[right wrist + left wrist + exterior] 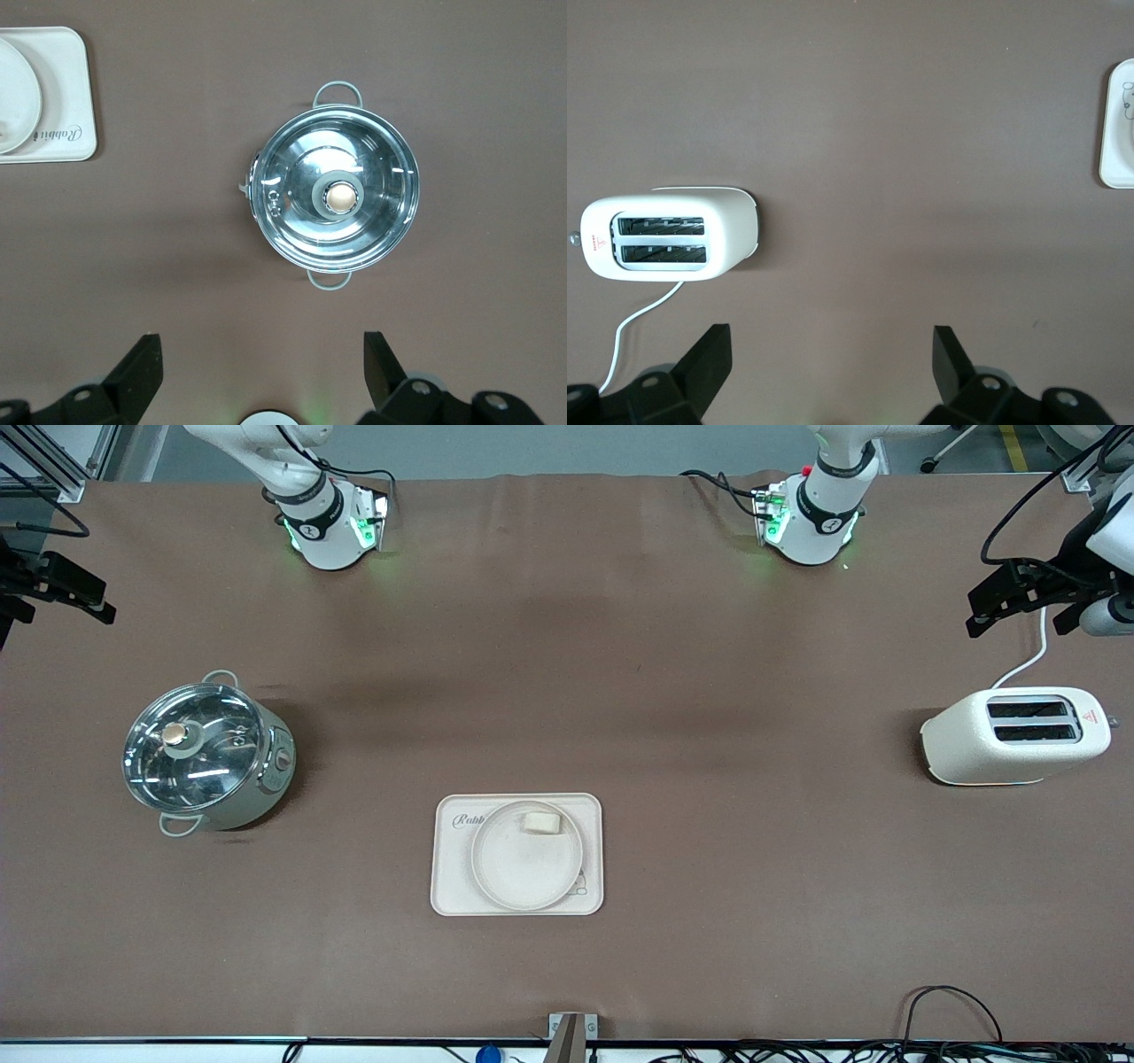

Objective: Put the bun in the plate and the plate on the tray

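Nearest the camera, the tray [516, 855] carries the plate [526, 856], with the bun [542, 823] inside. Both arms wait raised: left claw [833, 354] wide open, empty, over tabletop [620, 691] near the toaster [1015, 736]; right claw [263, 356] likewise near the pot [335, 197].

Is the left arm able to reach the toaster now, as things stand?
Probably yes. The left gripper hangs with jaws open over bare table beside the toaster, at its own end, and nothing lies between them. Only the white cord trails nearby.
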`<state>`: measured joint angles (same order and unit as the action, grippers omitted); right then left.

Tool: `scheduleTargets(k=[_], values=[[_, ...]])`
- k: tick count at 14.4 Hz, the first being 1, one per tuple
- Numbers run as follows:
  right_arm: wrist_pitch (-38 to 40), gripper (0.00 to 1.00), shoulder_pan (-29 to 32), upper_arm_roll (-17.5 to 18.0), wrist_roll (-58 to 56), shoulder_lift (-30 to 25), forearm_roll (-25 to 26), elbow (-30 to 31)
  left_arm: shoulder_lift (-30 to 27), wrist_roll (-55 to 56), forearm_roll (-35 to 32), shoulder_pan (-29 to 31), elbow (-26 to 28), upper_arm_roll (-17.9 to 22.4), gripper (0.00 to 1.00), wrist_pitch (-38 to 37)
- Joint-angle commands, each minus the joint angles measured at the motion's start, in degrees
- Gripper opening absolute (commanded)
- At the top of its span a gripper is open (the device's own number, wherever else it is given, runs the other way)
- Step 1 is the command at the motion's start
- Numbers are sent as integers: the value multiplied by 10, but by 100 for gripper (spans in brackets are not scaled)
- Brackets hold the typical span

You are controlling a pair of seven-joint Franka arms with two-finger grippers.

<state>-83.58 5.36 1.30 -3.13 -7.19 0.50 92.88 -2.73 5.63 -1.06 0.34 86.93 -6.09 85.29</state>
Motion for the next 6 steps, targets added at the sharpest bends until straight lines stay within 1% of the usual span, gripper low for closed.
scheduleTargets(k=[1, 3, 6], values=[[-8, 100, 5, 12, -2, -28, 13, 20, 4, -2, -3, 1, -11, -10, 100, -15], [6, 100, 5, 13, -2, -28, 13, 15, 4, -2, -3, 1, -12, -11, 100, -18], [2, 100, 6, 13, -1, -27, 13, 12, 4, -1, -3, 5, -12, -25, 100, -19]])
